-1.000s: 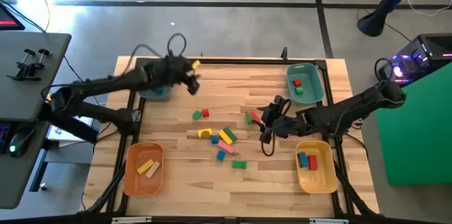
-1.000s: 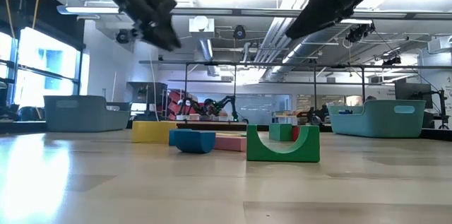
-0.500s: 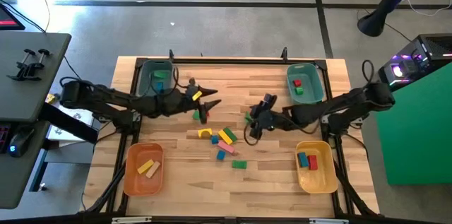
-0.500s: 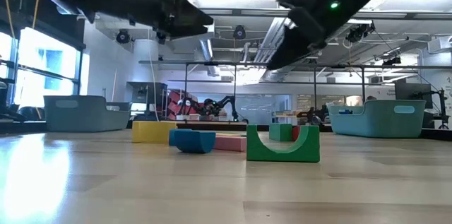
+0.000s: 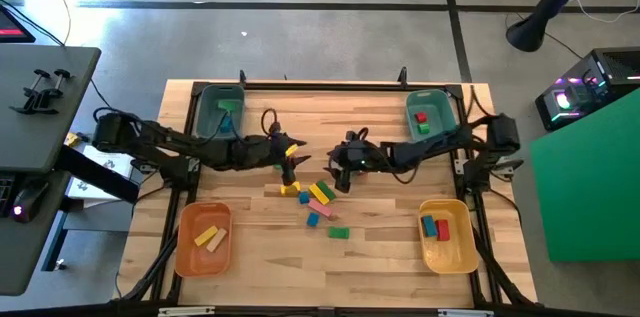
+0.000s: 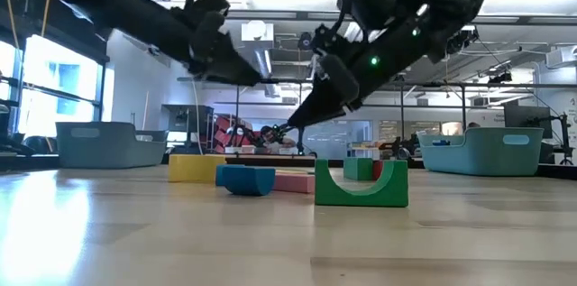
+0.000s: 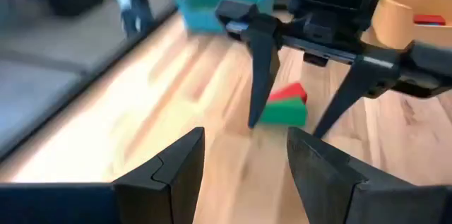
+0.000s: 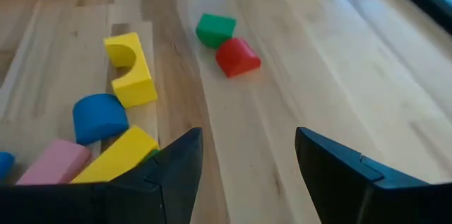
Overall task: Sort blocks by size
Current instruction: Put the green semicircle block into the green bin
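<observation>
Over the desk (image 5: 400, 247) middle, my left gripper (image 5: 291, 165) just swung in from the teal bin (image 5: 205, 107), fingers spread, empty. Right gripper (image 5: 337, 169) slid over too, released. Blocks (image 5: 318, 197) sit right below, so picks next, I'd guess.

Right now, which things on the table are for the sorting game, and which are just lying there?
For the sorting:
- loose blocks in the middle: yellow arch, blue half-round, pink bar, red block, green block
- green arch
- teal bins, orange bin, yellow bin

Just lying about:
- black clamps on the side desk
</observation>
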Robot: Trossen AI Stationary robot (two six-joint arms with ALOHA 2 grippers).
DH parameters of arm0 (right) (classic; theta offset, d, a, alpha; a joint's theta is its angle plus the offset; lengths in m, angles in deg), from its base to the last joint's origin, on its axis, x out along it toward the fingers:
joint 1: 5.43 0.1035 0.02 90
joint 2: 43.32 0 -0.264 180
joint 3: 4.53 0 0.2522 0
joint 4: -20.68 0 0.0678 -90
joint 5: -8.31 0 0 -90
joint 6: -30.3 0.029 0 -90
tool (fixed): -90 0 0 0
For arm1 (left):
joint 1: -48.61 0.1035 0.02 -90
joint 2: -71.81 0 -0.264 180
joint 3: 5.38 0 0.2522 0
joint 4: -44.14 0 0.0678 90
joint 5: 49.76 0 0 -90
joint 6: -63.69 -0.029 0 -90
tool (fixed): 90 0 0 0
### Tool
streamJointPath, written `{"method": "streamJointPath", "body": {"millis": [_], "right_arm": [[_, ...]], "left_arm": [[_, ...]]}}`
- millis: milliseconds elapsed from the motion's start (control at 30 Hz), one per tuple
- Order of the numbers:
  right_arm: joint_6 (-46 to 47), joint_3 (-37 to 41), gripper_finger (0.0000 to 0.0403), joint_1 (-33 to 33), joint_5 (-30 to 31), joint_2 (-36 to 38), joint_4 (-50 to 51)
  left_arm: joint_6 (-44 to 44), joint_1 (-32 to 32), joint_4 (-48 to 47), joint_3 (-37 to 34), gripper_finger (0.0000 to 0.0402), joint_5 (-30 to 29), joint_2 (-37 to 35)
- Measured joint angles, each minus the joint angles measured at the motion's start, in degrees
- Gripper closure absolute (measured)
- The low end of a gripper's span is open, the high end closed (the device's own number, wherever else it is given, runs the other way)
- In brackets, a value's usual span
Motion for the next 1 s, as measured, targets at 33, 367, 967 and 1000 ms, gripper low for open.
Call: {"method": "streamJointPath", "body": {"millis": [33,367,967,1000], "right_arm": [[0.6,0.0,0.0181,-0.1,0.0,-0.6,-0.1],[2.3,0.0,0.0181,-0.1,0.0,-2.1,-0.6],[1.6,0.0,0.0181,2.0,-0.5,-2.0,-0.5],[1.4,0.0,0.0181,2.0,-0.5,-2.0,-0.7]], "left_arm": [[3.3,-0.3,-3.5,0.0,0.0213,-0.6,-1.0],[30.8,-4.0,-32.6,0.0,0.0213,-1.0,-3.0],[43.1,-6.0,-33.5,0.0,0.0213,-9.6,5.0],[43.1,-5.8,-32.8,0.0,0.0213,-9.3,6.0]]}}
